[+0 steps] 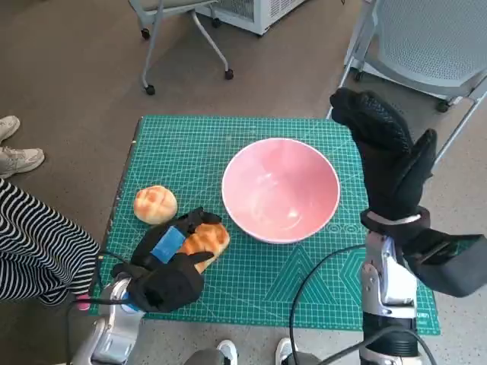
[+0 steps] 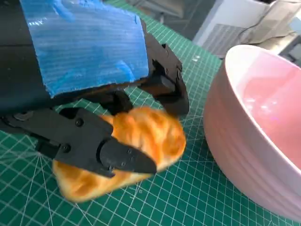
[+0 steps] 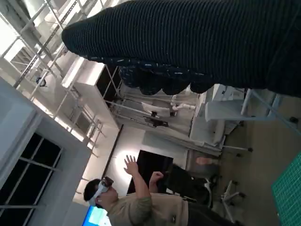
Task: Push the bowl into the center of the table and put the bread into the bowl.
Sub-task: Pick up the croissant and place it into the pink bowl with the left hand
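Observation:
A pink bowl (image 1: 280,188) (image 2: 256,122) stands near the middle of the green cutting mat (image 1: 190,152). Left of it lies an oblong golden bread (image 1: 207,242) (image 2: 124,150), and my left hand (image 1: 169,262) (image 2: 89,94) is over it with its black fingers (image 2: 117,157) closed around its sides. The bread still touches the mat. A round bun (image 1: 155,204) lies farther left, free. My right hand (image 1: 389,152) is raised upright beside the bowl's right rim, fingers straight, holding nothing.
A person in striped clothing (image 1: 38,243) sits at the left, with white shoes (image 1: 17,152) on the floor. Chairs (image 1: 183,30) stand beyond the table. Another person (image 3: 141,197) appears far off in the right wrist view.

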You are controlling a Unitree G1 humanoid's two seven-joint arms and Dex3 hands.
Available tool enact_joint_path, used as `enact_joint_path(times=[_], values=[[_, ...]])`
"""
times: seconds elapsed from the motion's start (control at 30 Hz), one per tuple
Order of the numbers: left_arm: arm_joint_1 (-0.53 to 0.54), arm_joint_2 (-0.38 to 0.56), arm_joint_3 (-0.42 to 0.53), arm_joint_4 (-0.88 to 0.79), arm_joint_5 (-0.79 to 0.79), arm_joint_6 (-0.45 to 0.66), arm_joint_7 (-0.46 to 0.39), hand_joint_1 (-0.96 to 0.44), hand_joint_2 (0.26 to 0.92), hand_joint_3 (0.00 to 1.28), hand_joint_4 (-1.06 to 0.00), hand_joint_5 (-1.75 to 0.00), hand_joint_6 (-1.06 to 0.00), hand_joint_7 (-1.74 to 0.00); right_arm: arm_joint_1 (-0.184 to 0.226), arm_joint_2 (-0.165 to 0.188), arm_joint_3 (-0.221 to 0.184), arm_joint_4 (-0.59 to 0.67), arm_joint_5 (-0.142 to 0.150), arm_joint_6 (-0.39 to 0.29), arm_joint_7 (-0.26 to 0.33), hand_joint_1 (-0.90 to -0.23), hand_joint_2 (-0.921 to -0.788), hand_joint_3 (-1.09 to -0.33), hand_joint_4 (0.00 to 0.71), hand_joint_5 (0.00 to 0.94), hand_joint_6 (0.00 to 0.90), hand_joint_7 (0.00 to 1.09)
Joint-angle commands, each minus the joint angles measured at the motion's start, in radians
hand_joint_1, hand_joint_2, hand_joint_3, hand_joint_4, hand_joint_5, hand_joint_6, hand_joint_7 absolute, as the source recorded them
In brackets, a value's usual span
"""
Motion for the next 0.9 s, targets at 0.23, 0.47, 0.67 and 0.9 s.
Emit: enact_joint_path(times=[0.23, 0.47, 0.67, 0.9], values=[[0.024, 0.017, 0.041, 0.001, 0.022, -0.044, 0.021, 0.0, 0.92, 0.06, -0.77, -1.1, -0.57, -1.19, 0.022, 0.003, -0.001, 0.007, -0.006, 0.004, -0.005, -0.647, -0.921, -0.687, 0.163, 0.0, 0.045, 0.59], [0.022, 0.013, 0.066, -0.002, 0.015, -0.088, 0.043, 0.0, 0.92, 0.05, -0.78, -1.07, -0.58, -1.2, 0.024, 0.0, -0.002, 0.011, -0.004, 0.004, -0.001, -0.648, -0.921, -0.686, 0.164, 0.001, 0.041, 0.58], [0.022, 0.002, 0.088, -0.016, -0.003, -0.123, 0.049, 0.0, 0.92, 0.04, -0.79, -1.05, -0.59, -1.2, 0.021, -0.001, -0.004, 0.013, -0.001, 0.008, -0.002, -0.648, -0.921, -0.686, 0.165, 0.001, 0.04, 0.58], [0.021, -0.005, 0.109, -0.042, -0.023, -0.158, 0.043, 0.0, 0.92, 0.03, -0.8, -1.04, -0.6, -1.19, 0.024, -0.002, -0.005, 0.008, -0.001, 0.011, -0.004, -0.646, -0.921, -0.686, 0.165, 0.001, 0.041, 0.58]])
